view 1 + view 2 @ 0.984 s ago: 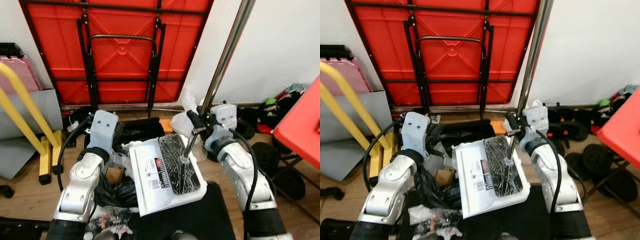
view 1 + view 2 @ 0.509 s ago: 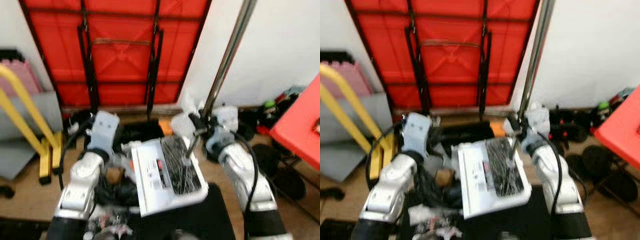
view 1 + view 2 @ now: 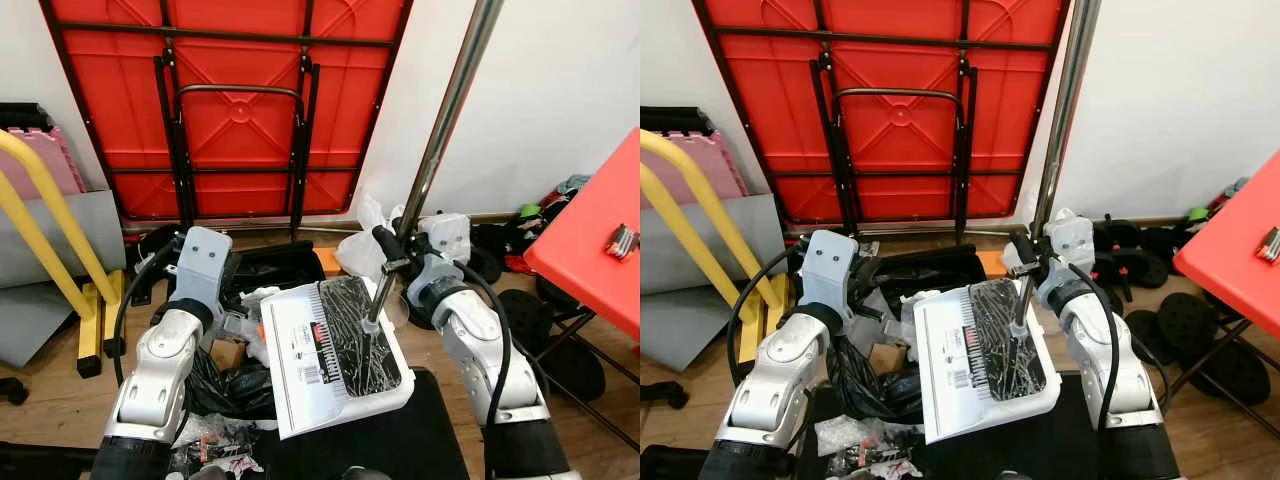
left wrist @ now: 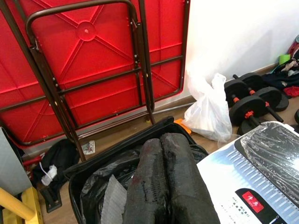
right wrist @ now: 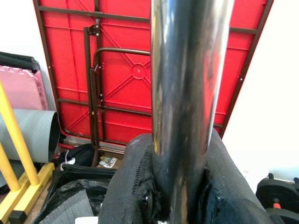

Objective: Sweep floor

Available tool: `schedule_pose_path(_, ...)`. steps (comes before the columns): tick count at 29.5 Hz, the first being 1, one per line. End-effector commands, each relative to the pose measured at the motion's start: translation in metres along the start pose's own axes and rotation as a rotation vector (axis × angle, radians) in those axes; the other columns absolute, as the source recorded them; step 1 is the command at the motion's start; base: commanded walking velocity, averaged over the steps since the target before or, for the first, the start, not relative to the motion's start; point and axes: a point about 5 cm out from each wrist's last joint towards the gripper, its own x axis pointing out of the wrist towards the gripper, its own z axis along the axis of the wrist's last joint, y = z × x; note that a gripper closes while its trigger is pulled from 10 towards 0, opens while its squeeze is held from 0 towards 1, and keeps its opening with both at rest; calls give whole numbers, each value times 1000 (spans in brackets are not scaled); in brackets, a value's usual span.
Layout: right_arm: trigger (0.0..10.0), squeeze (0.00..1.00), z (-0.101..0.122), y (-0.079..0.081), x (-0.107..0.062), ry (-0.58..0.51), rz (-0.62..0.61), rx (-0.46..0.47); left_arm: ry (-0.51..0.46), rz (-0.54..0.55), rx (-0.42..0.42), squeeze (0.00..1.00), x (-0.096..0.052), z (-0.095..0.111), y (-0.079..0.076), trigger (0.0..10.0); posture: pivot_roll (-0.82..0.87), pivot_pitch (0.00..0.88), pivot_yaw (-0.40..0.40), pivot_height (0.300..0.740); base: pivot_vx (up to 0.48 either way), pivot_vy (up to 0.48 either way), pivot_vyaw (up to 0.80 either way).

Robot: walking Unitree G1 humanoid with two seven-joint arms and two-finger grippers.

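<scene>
Home storage/spare room, cluttered. Red folding table leans folded vs. white wall, wood floor. Dumbbells by the wall, pink foam mats, grey rolled mat, plastic bag, black bin bags, misc. junk heaped on floor.

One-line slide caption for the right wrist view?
Right gripper clamps the shiny metal broom pole, with the folded red table leaning against the wall behind.
</scene>
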Motion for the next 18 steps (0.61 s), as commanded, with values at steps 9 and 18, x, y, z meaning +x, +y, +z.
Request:
schedule_pose_path(9, 10000, 0, 14, -8, 3, -81, -36, -8, 0, 38, -7, 0, 3, 1, 0, 10000, -117, 37, -136, 740, 0, 0, 0)
schedule_pose_path(18, 10000, 0, 12, -8, 3, -67, -37, -3, 8, 33, 3, 0, 4, 0, -2, 10000, -118, 38, -136, 740, -82, 0, -217)
